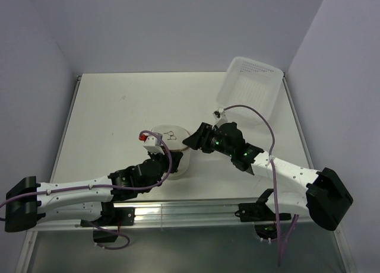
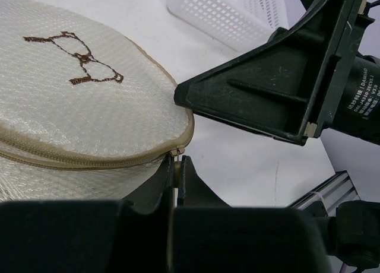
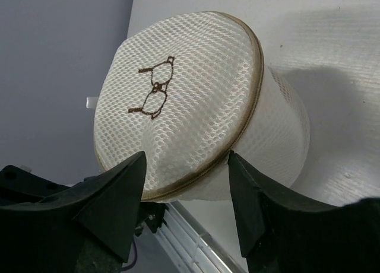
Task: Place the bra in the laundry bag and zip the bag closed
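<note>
The left claw (image 2: 176, 160) is pinched narrow on the zip pull (image 2: 174, 152) at the tan rim of the laundry bag (image 1: 177, 139). The bag is a round drum of whitish honeycomb mesh with a dark spectacles-like mark on its face, standing on the table (image 1: 119, 107) between both arms. The right claw (image 3: 185, 160), spread wide, straddles the bag's rim right beside the left claw. A white plastic tray (image 1: 249, 86) sits at the far right corner.

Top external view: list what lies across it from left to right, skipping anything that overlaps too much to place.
left arm's elbow → laundry bag → right pincer → white tray → right arm's elbow
</note>
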`<state>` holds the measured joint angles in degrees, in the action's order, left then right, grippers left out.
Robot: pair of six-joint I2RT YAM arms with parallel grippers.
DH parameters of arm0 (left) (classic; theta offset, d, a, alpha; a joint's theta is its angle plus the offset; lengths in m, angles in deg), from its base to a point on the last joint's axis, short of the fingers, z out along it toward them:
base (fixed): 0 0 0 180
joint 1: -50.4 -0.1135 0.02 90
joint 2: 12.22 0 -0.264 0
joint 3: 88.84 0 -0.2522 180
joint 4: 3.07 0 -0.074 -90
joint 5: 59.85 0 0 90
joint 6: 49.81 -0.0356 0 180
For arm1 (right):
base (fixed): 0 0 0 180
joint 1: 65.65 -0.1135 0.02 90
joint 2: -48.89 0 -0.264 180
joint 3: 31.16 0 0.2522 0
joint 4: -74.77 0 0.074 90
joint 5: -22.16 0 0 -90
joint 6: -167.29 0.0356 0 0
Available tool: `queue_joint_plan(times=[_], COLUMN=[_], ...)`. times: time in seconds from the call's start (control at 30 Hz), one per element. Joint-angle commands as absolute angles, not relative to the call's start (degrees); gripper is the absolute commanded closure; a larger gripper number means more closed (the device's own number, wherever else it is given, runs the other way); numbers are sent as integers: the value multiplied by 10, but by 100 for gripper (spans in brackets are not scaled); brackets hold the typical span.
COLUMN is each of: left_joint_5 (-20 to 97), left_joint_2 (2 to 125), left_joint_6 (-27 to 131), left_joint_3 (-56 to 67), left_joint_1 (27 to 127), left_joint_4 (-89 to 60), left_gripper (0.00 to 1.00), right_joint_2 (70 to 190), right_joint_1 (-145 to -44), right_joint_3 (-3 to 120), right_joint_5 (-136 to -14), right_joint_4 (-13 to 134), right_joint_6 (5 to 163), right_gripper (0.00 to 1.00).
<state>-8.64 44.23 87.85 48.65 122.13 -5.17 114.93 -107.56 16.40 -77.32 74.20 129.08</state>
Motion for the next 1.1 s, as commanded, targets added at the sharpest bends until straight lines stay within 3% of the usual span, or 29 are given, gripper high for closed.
queue_joint_plan(times=[0.0,0.17,0.27,0.3,0.33,0.37,0.67,0.93,0.97,1.03,1.07], left_joint_5=[-91,-94,-93,-93,-93,-93,-118,-130,-128,-120,-120], left_joint_2=[435,434,432,430,427,424,331,282,299,319,341], left_joint_6=[870,867,867,869,869,869,914,921,917,906,905], left_joint_3=[474,475,476,477,478,480,524,543,536,524,520], left_joint_1=[1225,1225,1225,1225,1225,1225,1225,1225,1225,1225,1225], left_joint_4=[-32,-31,-30,-35,-37,-41,-159,-186,-179,-143,-132], left_gripper=[100,100,100,100,100,100,100,100,100,100,100], right_joint_2=[1146,1143,1150,1150,1146,1146,1293,1409,1403,1365,1350], right_joint_1=[-1084,-1087,-1087,-1087,-1085,-1082,-954,-938,-943,-955,-961], right_joint_3=[185,185,203,209,218,222,323,459,454,422,407], right_joint_5=[-765,-758,-758,-753,-747,-731,-875,-920,-911,-883,-876], right_joint_4=[731,717,699,691,687,690,766,691,681,674,673], right_joint_6=[1274,1265,1247,1242,1238,1228,1169,1139,1139,1146,1150], right_gripper=[32,41,62,89,98,100,100,98,80,55,38])
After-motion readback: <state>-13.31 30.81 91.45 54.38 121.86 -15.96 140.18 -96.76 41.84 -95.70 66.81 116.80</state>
